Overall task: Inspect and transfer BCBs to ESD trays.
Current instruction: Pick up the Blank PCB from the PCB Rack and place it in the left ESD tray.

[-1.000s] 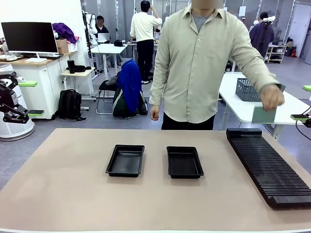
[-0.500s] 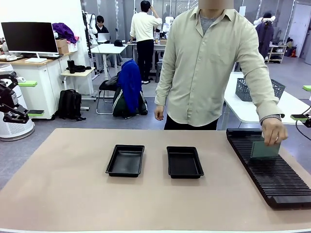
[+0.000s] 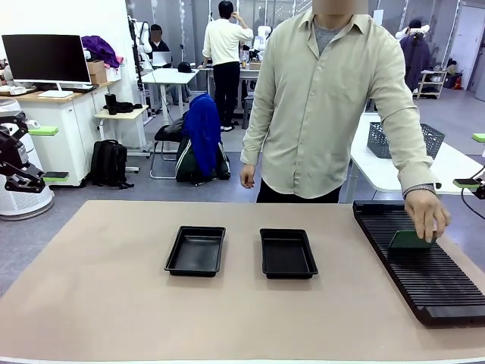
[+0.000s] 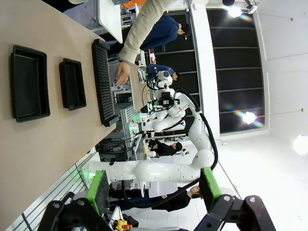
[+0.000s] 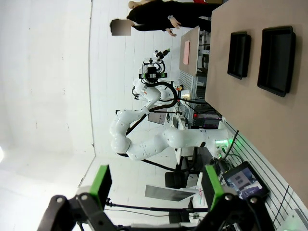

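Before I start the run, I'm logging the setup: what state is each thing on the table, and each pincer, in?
Left shallow black plastic tray: empty, flat on the table.
Right shallow black plastic tray: empty, flat on the table.
Long black ribbed rack: flat on the table, bearing one board.
Thin green circuit board: tilted on that rack, held by the person's hand.
Left pincer: open, empty.
Right pincer: open, empty.

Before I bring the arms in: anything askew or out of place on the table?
One thing: the green circuit board on the black slotted rack leans far over rather than standing upright, the person's hand on it. Both ESD trays lie empty and square.
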`<state>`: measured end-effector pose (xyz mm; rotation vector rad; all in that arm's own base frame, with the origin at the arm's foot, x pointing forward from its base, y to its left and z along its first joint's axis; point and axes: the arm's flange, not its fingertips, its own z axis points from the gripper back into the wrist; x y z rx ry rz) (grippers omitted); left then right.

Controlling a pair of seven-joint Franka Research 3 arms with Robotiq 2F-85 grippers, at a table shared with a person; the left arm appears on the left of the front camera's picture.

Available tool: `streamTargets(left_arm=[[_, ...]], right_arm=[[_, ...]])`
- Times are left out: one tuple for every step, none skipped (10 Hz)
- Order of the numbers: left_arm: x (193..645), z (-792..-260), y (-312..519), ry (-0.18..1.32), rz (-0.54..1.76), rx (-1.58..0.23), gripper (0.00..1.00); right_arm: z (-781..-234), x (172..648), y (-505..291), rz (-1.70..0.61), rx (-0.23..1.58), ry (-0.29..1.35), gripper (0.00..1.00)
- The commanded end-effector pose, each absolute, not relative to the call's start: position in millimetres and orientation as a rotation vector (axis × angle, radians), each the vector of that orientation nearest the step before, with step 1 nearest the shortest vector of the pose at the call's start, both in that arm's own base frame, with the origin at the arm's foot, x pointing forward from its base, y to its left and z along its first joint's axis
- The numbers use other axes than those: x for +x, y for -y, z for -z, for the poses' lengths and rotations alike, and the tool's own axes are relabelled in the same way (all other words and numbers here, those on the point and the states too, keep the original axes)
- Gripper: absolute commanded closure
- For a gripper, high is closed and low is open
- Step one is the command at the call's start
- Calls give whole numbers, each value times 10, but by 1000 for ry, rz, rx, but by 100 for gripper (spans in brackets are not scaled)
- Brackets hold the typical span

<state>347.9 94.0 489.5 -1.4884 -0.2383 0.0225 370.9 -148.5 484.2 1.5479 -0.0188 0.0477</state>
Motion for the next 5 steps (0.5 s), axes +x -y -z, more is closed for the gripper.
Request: streamTargets(left_arm=[[3476, -4897, -938, 239, -22, -1488, 0], [3476, -4897, -938, 239, -22, -1488, 0], [3476, -4897, -938, 239, -22, -1488, 0], [3476, -4897, -938, 239, -22, -1488, 0], [3476, -4897, -938, 239, -22, -1488, 0]], right_arm=[[-4848, 3712, 1487, -48, 1548, 20, 0], [-4848, 3712, 1487, -48, 1548, 20, 0], [-4848, 3712, 1487, -48, 1548, 20, 0], [-4848, 3712, 1487, -48, 1548, 20, 0], [-4848, 3712, 1487, -48, 1548, 20, 0]])
